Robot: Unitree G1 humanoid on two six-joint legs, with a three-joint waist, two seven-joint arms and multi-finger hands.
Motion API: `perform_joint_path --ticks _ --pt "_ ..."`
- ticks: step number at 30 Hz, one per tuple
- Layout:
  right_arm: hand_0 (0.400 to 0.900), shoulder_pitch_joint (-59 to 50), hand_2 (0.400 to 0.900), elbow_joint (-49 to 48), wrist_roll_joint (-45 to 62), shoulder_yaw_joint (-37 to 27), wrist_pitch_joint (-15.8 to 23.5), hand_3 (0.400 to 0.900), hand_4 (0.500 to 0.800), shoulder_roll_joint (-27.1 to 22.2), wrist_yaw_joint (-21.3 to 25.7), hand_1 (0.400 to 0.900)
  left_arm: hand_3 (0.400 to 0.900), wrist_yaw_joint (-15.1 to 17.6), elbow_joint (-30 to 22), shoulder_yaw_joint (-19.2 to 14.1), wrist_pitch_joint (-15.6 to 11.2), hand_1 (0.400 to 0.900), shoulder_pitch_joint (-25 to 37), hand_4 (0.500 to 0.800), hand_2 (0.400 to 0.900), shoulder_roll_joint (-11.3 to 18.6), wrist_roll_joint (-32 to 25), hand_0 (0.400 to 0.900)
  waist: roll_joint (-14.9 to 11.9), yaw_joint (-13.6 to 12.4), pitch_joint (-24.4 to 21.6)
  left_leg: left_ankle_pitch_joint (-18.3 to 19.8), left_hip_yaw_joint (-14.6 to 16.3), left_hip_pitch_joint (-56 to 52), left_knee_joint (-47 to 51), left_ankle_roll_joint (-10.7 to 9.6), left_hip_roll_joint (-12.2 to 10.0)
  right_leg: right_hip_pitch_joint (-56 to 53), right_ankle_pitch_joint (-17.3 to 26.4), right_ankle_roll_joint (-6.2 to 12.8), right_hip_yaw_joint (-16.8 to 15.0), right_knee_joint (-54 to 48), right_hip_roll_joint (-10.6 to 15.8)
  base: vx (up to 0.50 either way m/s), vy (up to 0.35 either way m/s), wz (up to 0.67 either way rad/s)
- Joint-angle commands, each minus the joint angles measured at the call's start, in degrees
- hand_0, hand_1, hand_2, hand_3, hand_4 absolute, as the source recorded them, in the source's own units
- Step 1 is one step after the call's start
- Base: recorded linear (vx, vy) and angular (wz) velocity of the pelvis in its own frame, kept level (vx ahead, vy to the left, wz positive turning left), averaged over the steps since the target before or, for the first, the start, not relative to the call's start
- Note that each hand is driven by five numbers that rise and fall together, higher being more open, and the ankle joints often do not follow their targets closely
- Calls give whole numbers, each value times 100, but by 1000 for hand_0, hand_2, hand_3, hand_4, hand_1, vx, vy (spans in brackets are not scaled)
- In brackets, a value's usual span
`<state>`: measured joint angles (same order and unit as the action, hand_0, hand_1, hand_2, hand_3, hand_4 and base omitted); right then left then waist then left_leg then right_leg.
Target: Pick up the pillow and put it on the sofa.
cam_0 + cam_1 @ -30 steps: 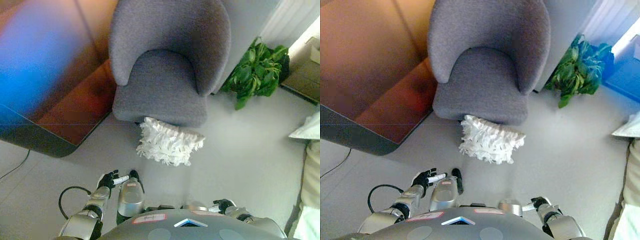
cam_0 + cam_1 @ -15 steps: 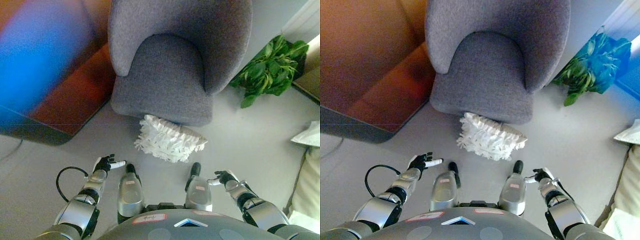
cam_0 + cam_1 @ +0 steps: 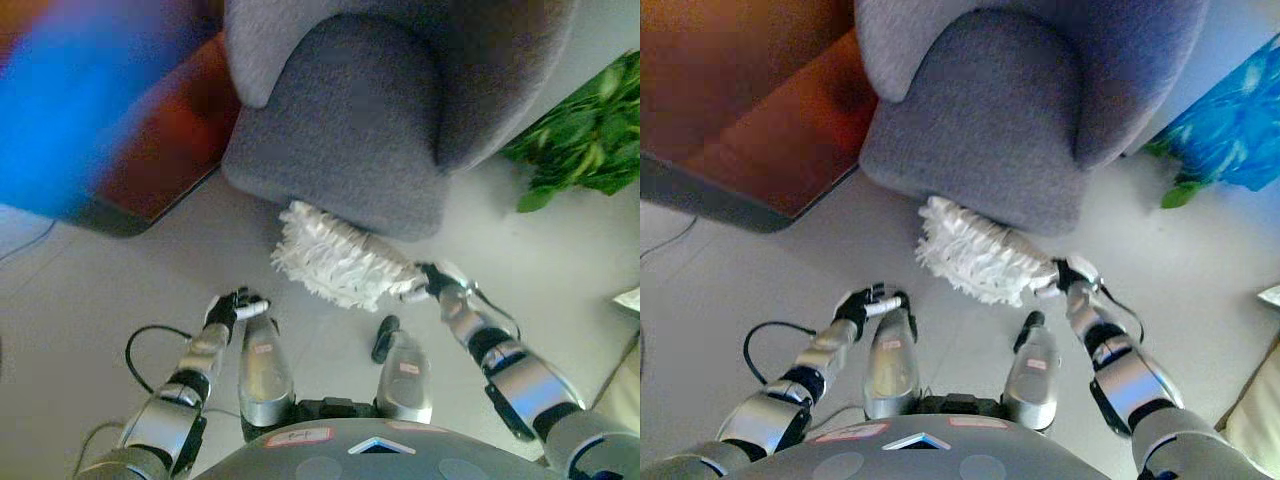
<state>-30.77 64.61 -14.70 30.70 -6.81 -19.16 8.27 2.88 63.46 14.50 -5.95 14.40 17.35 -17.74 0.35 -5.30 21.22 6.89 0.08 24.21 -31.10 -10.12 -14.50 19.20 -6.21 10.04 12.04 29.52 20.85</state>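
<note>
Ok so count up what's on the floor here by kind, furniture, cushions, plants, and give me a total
Chairs: 1, the grey armchair.
Pillows: 1, the white frilly pillow on the floor against the armchair's front.
Plants: 1, the green plant at right.
Tables: 1, the reddish-brown table at left.
Total: 4.

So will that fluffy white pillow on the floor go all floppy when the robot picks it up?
Probably a bit. The pillow looks soft and shaggy, so it would likely sag if lifted by one corner, where the right hand is now. It seems light for its size. It leans on the sofa front, so a push may just squash it.
</note>
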Motion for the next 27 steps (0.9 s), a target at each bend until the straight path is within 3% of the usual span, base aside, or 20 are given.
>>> perform_joint_path --ticks 1,4,16,21,27 --pt "900 -441 900 -395 129 -74 -85 900 800 -257 53 900 900 105 -218 148 -144 900 -290 800 900 436 -497 900 67 -223 -31 -220 -363 67 -74 89 -221 480 545 157 -623 127 591 -65 157 6" --pt "900 -802 900 -390 236 -74 -162 900 800 -308 -71 900 900 175 -257 79 -173 900 -371 800 900 427 -730 900 180 -304 53 -103 -411 370 -358 70 -158 811 485 169 -733 433 710 -41 161 10" --pt "900 -1819 900 -496 280 18 -349 900 800 -1012 -253 900 900 -153 -435 -421 -565 900 -978 800 900 546 -1568 900 619 -556 308 272 -495 1649 -1463 54 79 2115 272 98 -1168 1574 927 -51 115 13" --pt "900 -2017 900 -408 244 62 -442 900 800 -1290 -70 900 900 -348 -390 -535 -615 900 -1170 800 900 557 -1724 900 733 -570 366 345 -489 1913 -1701 73 100 2400 209 109 -1296 1830 958 -51 64 1" --pt "900 -2184 900 -110 328 -130 -490 900 800 -1584 551 900 900 -575 -289 -523 -667 900 -1294 800 900 533 -1863 900 812 -533 402 359 -491 2129 -1864 81 69 2616 209 110 -1391 1975 936 -52 41 -3"
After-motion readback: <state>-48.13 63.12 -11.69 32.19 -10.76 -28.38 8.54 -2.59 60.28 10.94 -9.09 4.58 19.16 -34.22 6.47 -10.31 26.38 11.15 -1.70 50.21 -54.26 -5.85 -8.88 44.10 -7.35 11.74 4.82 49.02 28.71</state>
